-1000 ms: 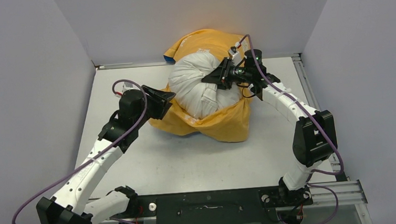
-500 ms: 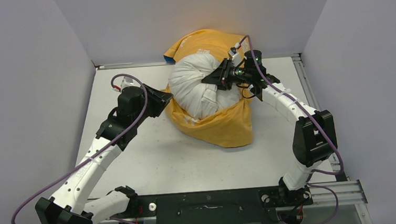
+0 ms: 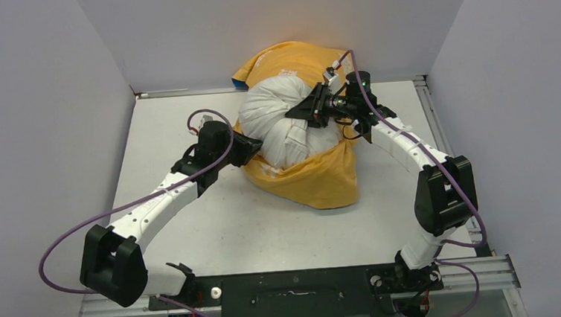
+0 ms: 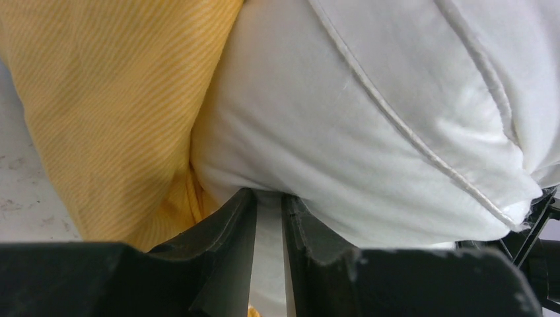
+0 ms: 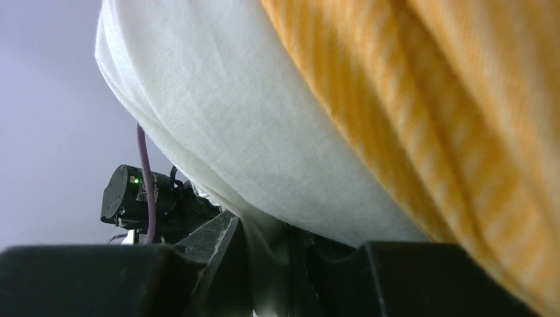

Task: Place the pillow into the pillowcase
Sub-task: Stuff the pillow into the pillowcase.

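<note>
Left fingers (image 4: 228, 244) and right fingers (image 5: 214, 247) each pinch a fold of the pillow (image 3: 279, 125), partly inside the pillowcase (image 3: 320, 178).

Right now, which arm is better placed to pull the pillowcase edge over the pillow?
Probably left. The left gripper sits beside the pillowcase edge; the right gripper pinches the pillow high up, away from it.
</note>
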Robot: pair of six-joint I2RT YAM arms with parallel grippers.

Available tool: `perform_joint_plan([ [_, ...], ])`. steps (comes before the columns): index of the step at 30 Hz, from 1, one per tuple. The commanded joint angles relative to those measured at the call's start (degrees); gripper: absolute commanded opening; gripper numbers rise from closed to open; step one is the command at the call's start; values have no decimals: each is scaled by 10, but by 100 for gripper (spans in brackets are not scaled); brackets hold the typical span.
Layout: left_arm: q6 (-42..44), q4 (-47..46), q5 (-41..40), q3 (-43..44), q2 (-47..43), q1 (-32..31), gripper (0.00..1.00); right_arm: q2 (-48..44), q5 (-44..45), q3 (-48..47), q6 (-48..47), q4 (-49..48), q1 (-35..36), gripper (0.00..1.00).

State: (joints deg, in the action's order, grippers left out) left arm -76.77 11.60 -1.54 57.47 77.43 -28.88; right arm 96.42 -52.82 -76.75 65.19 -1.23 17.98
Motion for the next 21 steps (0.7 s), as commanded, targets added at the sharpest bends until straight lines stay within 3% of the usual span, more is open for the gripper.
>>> perform_joint_plan([
  [1,-41,-36,1,-27,7,4,21,0,94,-6,22,-76,-17,6],
  [17,-93,-20,-18,-100,-12,-2,20,-1,102,-6,24,-77,-14,6],
  [19,-94,-41,-15,-107,-2,-3,23,-2,102,-3,25,-78,-13,6],
  [21,-92,-58,-17,-103,3,-3,32,-4,103,-1,26,-79,-12,7],
])
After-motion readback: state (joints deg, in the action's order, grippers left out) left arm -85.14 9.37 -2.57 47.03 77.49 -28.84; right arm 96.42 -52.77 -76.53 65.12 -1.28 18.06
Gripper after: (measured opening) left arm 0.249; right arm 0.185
